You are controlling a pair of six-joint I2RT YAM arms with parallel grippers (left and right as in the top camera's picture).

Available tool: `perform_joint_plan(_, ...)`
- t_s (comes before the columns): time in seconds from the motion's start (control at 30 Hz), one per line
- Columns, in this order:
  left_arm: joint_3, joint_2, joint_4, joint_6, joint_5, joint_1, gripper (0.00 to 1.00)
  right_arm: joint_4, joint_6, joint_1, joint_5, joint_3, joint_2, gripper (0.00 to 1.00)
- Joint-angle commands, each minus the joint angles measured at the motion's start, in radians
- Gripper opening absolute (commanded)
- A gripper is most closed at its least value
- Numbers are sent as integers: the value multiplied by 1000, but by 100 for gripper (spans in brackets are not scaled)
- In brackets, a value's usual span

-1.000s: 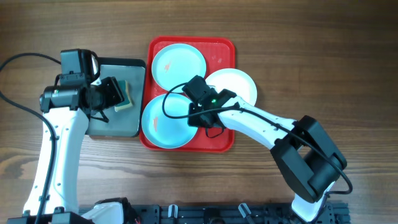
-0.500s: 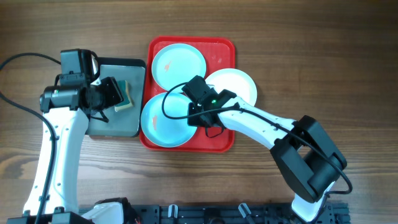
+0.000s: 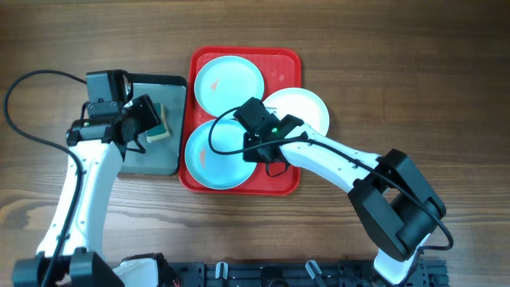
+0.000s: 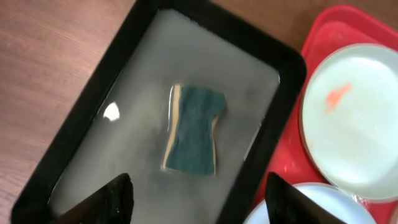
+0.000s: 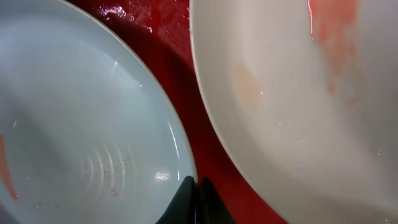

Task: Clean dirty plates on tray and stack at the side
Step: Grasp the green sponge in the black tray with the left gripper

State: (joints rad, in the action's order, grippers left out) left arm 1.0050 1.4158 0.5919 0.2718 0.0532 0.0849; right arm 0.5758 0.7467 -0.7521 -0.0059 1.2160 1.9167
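The red tray (image 3: 283, 68) holds three plates. A light blue plate (image 3: 229, 84) with a reddish smudge sits at the back, a white plate (image 3: 307, 108) at the right, and a second light blue plate (image 3: 209, 159) at the front left. My right gripper (image 3: 253, 150) is shut on this front plate's rim (image 5: 177, 155), its fingertips (image 5: 186, 196) pinched together at the edge. Beside it lies a pale smudged plate (image 5: 298, 93). Over the dark grey tray hangs my left gripper (image 4: 202, 205), open above a green sponge (image 4: 193, 130), not touching it.
The dark grey metal tray (image 3: 139, 159) stands left of the red tray and holds shallow water (image 4: 124, 112). Bare wooden table (image 3: 398, 64) surrounds both trays. The right arm (image 3: 343, 163) reaches in from the front right.
The left arm has shifted slightly to the right over the grey tray. The right arm and the other plates have not moved, but the front plate has shifted slightly to the right.
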Motion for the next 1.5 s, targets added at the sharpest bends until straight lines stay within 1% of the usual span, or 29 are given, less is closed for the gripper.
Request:
perform_joint_plan(0.0,-26,97,-73,-6,19,-4,68,5,-22,0,29,6,-34,5)
perform_joint_plan(0.03,-26,122,-92,-10,14,-4,70,5,-22,0,29,6,-34,5)
perform_joint_plan(0.07,-26,147,-111,-35,-2,-4,71,5,-22,0,29,6,-34,4)
perform_joint_plan(0.17,-26,208,-156,-121,-53,-4,68,5,-22,0,29,6,-34,4)
perform_joint_plan(0.27,-26,260,-185,-185,-55,-3,67,5,-22,0,29,6,-34,4)
perform_joint_plan(0.43,-26,307,-193,-190,-55,-3,68,5,-26,0,29,6,-34,4)
perform_joint_plan(0.57,-26,335,-200,-190,-52,-3,64,5,-26,0,29,6,-34,4)
perform_joint_plan(0.73,-26,369,-220,-190,-52,-3,52,4,-26,0,29,6,-34,4)
perform_joint_plan(0.83,-26,382,-240,-190,-52,-3,50,4,-26,0,29,6,-34,4)
perform_joint_plan(0.93,-26,383,-262,-190,-53,-3,34,4,-26,0,29,6,-34,4)
perform_joint_plan(0.97,-26,383,-268,-190,-53,-3,33,4,-26,0,29,6,-34,4)
perform_joint_plan(1.27,-26,386,-251,-190,-56,-4,32,1,-26,0,29,6,-34,4)
perform_joint_plan(1.33,-26,386,-243,-190,-56,-4,38,1,-26,0,29,6,-34,4)
perform_joint_plan(1.47,-26,394,-237,-190,-56,-3,40,1,-26,0,29,6,-34,4)
